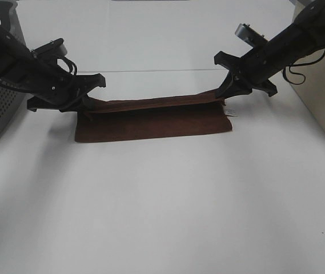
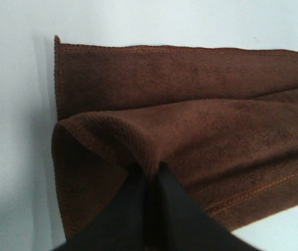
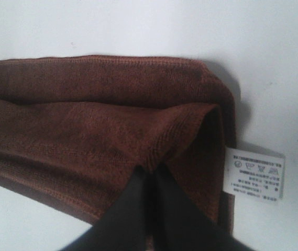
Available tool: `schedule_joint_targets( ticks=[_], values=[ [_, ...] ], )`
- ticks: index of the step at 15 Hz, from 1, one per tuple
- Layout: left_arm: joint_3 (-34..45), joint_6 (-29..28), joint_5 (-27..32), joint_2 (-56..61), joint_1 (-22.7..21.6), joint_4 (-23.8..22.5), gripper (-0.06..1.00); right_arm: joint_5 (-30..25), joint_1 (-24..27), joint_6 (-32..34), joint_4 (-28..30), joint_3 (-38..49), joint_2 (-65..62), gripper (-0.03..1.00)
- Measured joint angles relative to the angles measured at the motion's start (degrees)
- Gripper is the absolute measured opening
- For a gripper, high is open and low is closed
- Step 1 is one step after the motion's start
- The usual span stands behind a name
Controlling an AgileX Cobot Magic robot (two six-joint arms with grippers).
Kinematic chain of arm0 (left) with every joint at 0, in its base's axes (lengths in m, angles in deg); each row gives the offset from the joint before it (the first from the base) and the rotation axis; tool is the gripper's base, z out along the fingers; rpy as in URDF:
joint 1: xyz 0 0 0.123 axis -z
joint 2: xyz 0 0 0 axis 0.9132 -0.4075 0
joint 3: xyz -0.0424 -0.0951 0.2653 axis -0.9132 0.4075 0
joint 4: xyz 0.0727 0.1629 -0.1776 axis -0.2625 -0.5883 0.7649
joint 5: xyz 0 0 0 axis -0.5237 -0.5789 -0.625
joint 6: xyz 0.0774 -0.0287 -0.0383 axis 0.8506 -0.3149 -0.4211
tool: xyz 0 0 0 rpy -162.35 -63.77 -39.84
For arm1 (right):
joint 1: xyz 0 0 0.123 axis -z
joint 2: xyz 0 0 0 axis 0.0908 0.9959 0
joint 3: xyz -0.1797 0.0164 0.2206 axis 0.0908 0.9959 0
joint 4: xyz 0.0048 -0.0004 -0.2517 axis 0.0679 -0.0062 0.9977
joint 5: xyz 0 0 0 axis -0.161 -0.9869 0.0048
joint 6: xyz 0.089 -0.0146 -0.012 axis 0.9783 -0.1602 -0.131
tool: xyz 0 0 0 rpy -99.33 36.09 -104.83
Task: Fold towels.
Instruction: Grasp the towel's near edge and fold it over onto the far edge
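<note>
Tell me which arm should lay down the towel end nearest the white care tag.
Right. The right fingers are shut on the raised edge of the dark reddish-brown rectangular cloth towel at the end beside the small white tag; the left fingers pinch the opposite end.

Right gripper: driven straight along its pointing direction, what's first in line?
The right gripper pinches the towel itself; beyond, probably that towel's flat lower layer on the table; depth unclear.

Bright, even light; soft shadows, slightly blurry.
</note>
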Motion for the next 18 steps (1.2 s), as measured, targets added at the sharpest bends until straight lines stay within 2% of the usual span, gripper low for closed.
schedule_joint_targets(
  ticks=[4, 8, 10, 11, 13, 15, 16, 18],
  values=[
    [-0.06, 0.46, -6.02, -0.57, 0.46, -0.63, 0.01, 4.53, -1.89, -1.26, 0.34, 0.0, 1.83, 0.02],
    [-0.06, 0.46, -7.39, -0.57, 0.86, -0.86, 0.05, 7.16, -2.06, -1.32, 1.03, -0.06, 1.83, 0.06],
    [-0.06, 0.52, -8.54, -0.57, 0.74, -1.26, 0.22, 9.34, -1.89, -1.32, 2.41, -0.06, 1.83, 0.17],
    [-0.06, 0.69, -8.82, -0.57, 0.52, -1.6, 0.36, 10.2, -1.72, -1.32, 2.92, -0.06, 1.83, 0.25],
    [-0.06, 0.69, -9.05, -0.57, 0.29, -2.01, 0.61, 10.89, -1.38, -1.32, 3.44, -0.06, 1.83, 0.51],
    [-0.06, 0.69, -9.05, -0.57, 0.29, -2.18, 0.7, 10.89, -1.38, -1.32, 3.38, -0.06, 1.83, 0.7],
    [-0.06, 0.69, -8.82, -0.57, 0.29, -2.75, 0.71, 10.83, -1.38, -1.32, 3.61, -0.06, 1.66, 0.74],
    [-0.06, 0.69, -7.33, 0.29, 0.11, -5.84, 0.71, 9.45, -1.38, -1.32, 5.1, -0.06, 0.23, 0.77]
  ],
)
